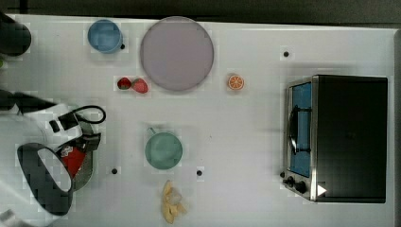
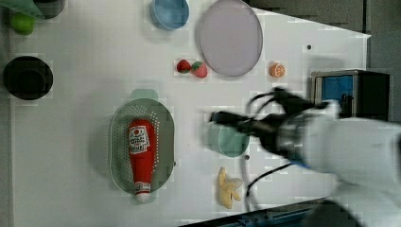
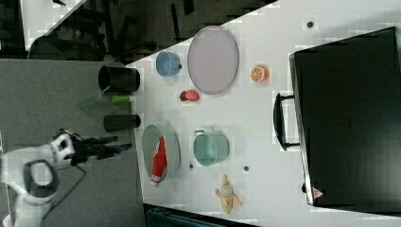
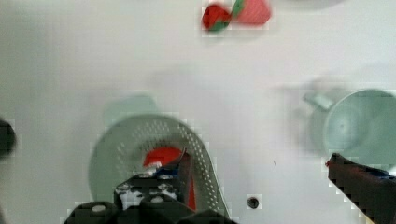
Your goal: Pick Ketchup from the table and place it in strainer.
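The Ketchup (image 2: pixel 141 156), a red bottle with a white label and cap, lies lengthwise inside the pale green strainer (image 2: pixel 116 142). In the right view the Ketchup (image 3: pixel 159 161) rests in the strainer (image 3: pixel 173 144) near the table's edge. My gripper (image 2: pixel 215 117) hangs above the table, apart from the bottle, with nothing in it. In the wrist view my open gripper (image 4: pixel 259 158) has its fingers (image 4: pixel 359 182) spread wide, with the strainer (image 4: pixel 140 135) and part of the Ketchup (image 4: pixel 161 156) below them. In the top view my arm covers most of the strainer (image 1: pixel 86 176) and the Ketchup (image 1: pixel 73 161).
A green mug (image 1: pixel 163 150) stands beside the strainer. Two strawberries (image 1: pixel 133 85), a grey plate (image 1: pixel 176 53), a blue cup (image 1: pixel 104 36) and an orange slice (image 1: pixel 235 82) lie further off. A banana (image 1: pixel 172 202) and a toaster oven (image 1: pixel 345 137) are there too.
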